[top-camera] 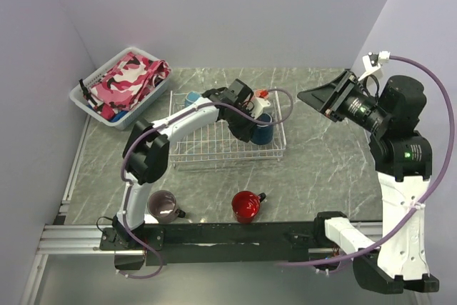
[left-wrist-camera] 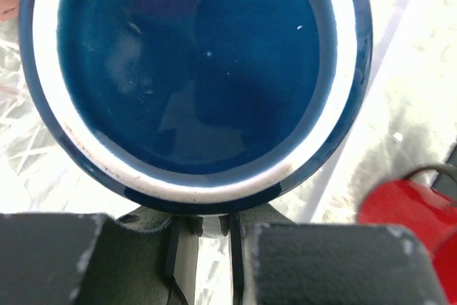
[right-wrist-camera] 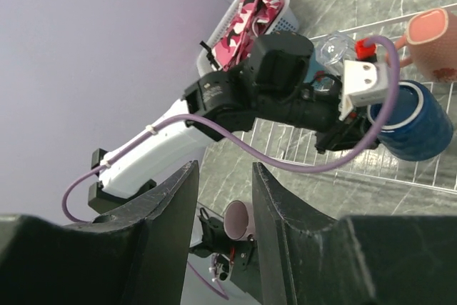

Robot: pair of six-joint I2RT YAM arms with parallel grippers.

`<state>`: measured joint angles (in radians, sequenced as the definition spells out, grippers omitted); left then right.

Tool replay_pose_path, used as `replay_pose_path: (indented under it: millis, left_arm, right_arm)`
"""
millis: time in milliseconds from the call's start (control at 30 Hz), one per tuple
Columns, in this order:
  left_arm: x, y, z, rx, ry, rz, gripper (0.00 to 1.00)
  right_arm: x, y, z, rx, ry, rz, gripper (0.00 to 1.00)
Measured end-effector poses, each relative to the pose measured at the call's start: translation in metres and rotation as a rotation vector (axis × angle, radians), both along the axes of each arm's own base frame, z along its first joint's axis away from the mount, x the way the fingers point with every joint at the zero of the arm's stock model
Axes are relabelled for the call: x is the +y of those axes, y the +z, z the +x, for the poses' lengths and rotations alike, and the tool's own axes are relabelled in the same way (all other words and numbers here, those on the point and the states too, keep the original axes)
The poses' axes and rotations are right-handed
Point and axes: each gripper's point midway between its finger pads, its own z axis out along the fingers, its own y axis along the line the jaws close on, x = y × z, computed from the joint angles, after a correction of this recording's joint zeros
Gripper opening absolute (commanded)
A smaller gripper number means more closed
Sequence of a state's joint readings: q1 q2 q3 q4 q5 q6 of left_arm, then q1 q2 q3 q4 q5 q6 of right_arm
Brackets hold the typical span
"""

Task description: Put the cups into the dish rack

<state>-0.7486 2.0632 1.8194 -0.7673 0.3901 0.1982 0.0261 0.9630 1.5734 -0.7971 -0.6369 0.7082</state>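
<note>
L hand (left-wrist-camera: 203,237) pinched on navy mug (left-wrist-camera: 193,69), at dish rack (top-camera: 207,153) R end. R hand (right-wrist-camera: 223,173) spread, empty. Step: placing. Next: seat mug, release. Red mug (top-camera: 246,206) and mauve mug (top-camera: 164,205) are on bench (top-camera: 321,169).

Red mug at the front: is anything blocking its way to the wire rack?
Nothing on the table does: only bare surface lies between the red mug and the dish rack. The left arm reaches over the rack, though.

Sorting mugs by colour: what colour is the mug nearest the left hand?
Navy blue mug, white ring; clearest in left wrist view.
</note>
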Motion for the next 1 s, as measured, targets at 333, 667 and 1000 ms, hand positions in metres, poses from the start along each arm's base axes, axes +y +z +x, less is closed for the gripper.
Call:
replay_pose_path:
  millis: [333, 667, 1000]
  left_arm:
    - [-0.008, -0.032, 0.009, -0.02, -0.009, 0.029, 0.01]
    - [-0.013, -0.04, 0.013, -0.063, -0.047, 0.001, 0.18]
    - [-0.012, -0.049, 0.003, -0.043, -0.097, -0.003, 0.58]
  right_arm:
    - [-0.007, -0.007, 0.019, 0.036, -0.012, 0.01, 0.44]
    - [-0.007, -0.004, 0.024, 0.028, -0.004, 0.024, 0.45]
    - [-0.008, -0.005, 0.027, 0.039, -0.006, 0.035, 0.47]
